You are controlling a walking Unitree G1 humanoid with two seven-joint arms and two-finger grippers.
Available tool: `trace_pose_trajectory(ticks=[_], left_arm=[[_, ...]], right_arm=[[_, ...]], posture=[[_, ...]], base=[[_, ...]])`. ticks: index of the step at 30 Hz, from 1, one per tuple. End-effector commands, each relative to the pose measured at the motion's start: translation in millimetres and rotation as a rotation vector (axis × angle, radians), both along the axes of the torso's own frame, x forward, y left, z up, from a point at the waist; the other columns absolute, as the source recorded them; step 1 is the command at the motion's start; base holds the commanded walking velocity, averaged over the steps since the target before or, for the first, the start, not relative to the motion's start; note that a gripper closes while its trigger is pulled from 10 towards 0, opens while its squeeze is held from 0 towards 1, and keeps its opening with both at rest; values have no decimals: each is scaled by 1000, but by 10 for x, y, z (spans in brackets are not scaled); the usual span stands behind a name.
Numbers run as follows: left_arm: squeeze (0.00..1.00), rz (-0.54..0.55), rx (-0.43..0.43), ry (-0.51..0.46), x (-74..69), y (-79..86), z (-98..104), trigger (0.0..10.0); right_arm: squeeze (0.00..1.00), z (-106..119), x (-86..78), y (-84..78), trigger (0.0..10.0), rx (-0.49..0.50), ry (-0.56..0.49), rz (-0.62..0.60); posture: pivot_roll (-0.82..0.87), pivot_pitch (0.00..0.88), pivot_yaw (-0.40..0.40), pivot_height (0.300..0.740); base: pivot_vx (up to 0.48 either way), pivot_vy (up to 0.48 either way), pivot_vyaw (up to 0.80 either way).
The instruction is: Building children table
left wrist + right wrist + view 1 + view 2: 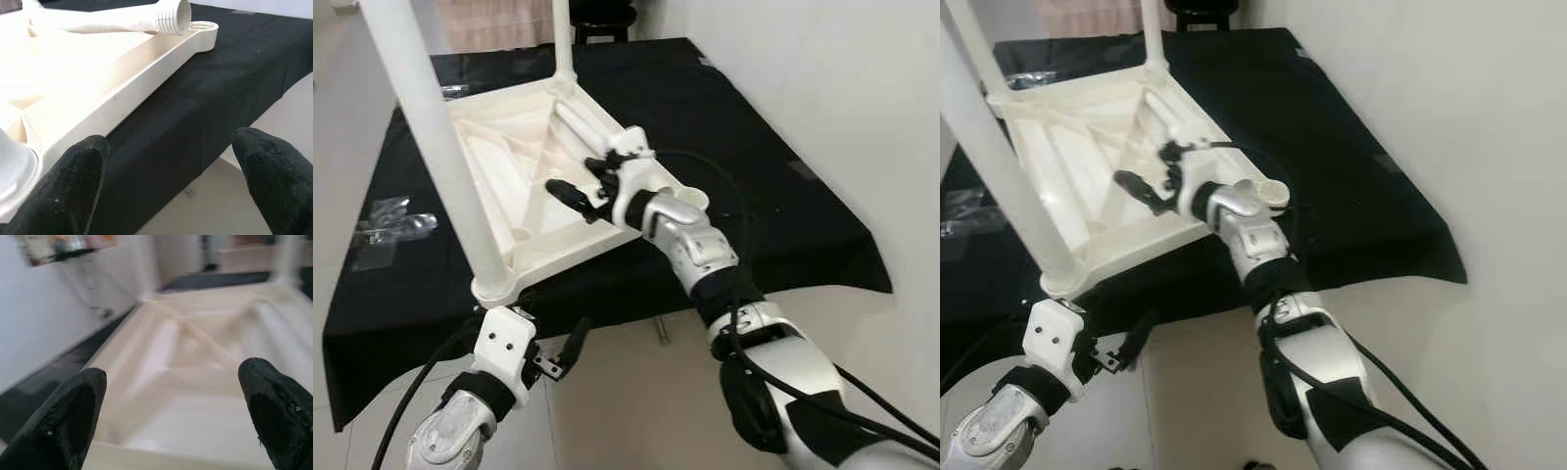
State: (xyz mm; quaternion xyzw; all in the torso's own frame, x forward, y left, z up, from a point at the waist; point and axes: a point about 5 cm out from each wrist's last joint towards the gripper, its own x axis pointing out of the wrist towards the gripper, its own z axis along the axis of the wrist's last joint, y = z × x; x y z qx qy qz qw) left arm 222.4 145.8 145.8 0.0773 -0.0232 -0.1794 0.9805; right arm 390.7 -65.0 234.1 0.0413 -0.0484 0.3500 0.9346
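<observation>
Clearly, assembly is partway: the white tabletop (pixel 543 166) is laid upside down on the black-draped desk (pixel 773 186), its near corner overhanging the desk's near edge. At the left, the left pincer (pixel 570 354) is held spread below that corner, where one leg (pixel 431 127) is already fitted; two more stand at the far corners. A loose leg (pixel 592 127) lies inside the frame. The right pincer (pixel 573 191), also spread, hovers over the right rim. One socket seems unfilled.

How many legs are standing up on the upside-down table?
3. One leg stands at the near corner, above the left gripper. The other two legs stand at the far corners. A loose leg lies on the tabletop.
</observation>
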Motion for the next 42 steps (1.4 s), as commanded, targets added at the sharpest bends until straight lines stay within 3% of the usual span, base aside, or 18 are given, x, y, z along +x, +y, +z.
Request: trace_pose_trajectory(ticks=[1, 6, 7, 8, 9, 12, 15, 18, 24, 32, 34, 42], left_arm=[[0, 62, 52, -3, 48, 43, -27, 10000], [0, 98, 64, -14, 128, 53, -4, 10000], [0, 96, 65, -14, 138, 50, -3, 10000], [0, 96, 65, -14, 138, 50, -3, 10000], [0, 97, 72, -22, 154, 51, -2, 10000], [0, 59, 71, -53, 175, 19, 8, 10000], [0, 52, 61, -58, 180, 12, 6, 10000], [0, 56, 51, -53, 201, 17, -20, 10000], [0, 47, 51, -46, 225, 7, -51, 10000], [0, 21, 25, -34, 227, -19, -80, 10000], [0, -21, 9, -21, 204, -51, -88, 10000], [0, -42, -1, -13, 188, -69, -100, 10000]], right_arm=[[1000, -171, -55, -278, 10000, 40, 32, -128], [1000, -303, -184, -489, 10000, 84, 16, -264], [576, -314, -216, -510, 10000, 94, 13, -278], [576, -314, -216, -510, 10000, 94, 13, -278], [0, -359, -279, -517, 10000, 129, 28, -266], [0, -520, -524, -466, 10000, 208, 76, -171], [0, -546, -637, -458, 10000, 273, 84, -143], [0, -714, -763, -416, 10000, 256, 109, -169], [0, -742, -787, -421, 10000, 239, 108, -182], [0, -739, -795, -462, 10000, 140, 78, -140], [0, -697, -785, -477, 10000, 52, 20, -115], [0, -623, -740, -536, 10000, -8, -31, -106]], posture=[[17, 160, -12, 740], [8, 148, 3, 740], [8, 148, 3, 740], [8, 148, 3, 740], [3, 138, 16, 740], [1, 133, 23, 740], [2, 126, 28, 740], [4, 116, 41, 740], [-1, 110, 43, 740], [6, 103, 35, 740], [4, 101, 34, 740], [5, 97, 29, 740]], base=[[0, 0, 0], [0, 0, 0], [0, 0, 0], [0, 0, 0], [0, 0, 0], [0, 0, 0], [0, 0, 0], [0, 0, 800], [0, 0, 800], [0, 0, 800], [0, 0, 800], [0, 0, 800]])
